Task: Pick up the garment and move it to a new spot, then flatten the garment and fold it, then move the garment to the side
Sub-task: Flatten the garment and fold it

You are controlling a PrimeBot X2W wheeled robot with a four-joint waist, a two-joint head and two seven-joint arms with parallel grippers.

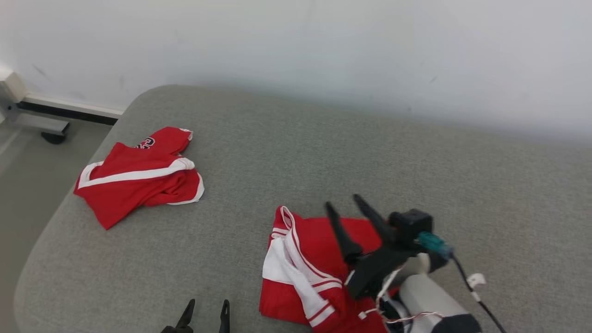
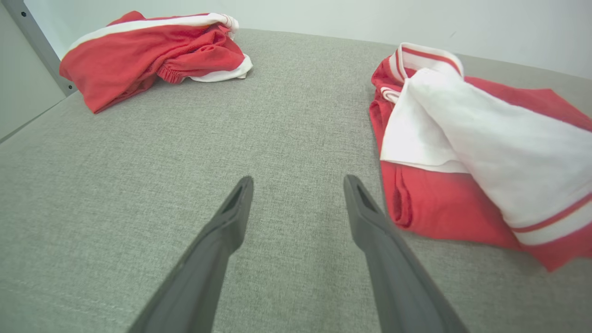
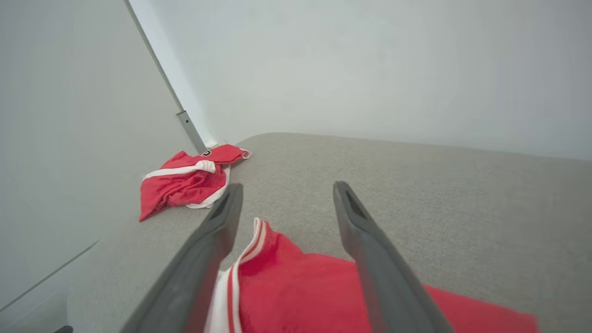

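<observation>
Garment location: the red-and-white top (image 1: pixel 319 259) lies on the grey padded surface (image 1: pixel 286 152), toward its near edge and right of centre. It is rumpled. A white striped panel is turned over the red body, the edges are uneven, and one red fold is doubled under along the left side.

Right gripper (image 1: pixel 342 202): poised over the top, fingers spread wide with nothing between them. The wrist view shows red cloth below and between the fingers but not pinched; whether the fingertips touch the fabric cannot be determined.

Left gripper (image 1: pixel 208 303): low at the near edge, also spread wide and holding nothing. It stands over bare surface, with the top just beside it on its right.

Other item: a second red garment (image 1: pixel 138 178) with white trim sits bunched at the far left corner, well apart from the top. Neither gripper is near it.

Progress assessment: the top is on the surface and free of both grippers, so the relocation step may be complete, though the pictures cannot confirm this. Flattening is judged not done, given the overlapping layers and creases. No tidy fold is evident, and the move to the side remains outstanding. Most of the task therefore appears to lie ahead.
</observation>
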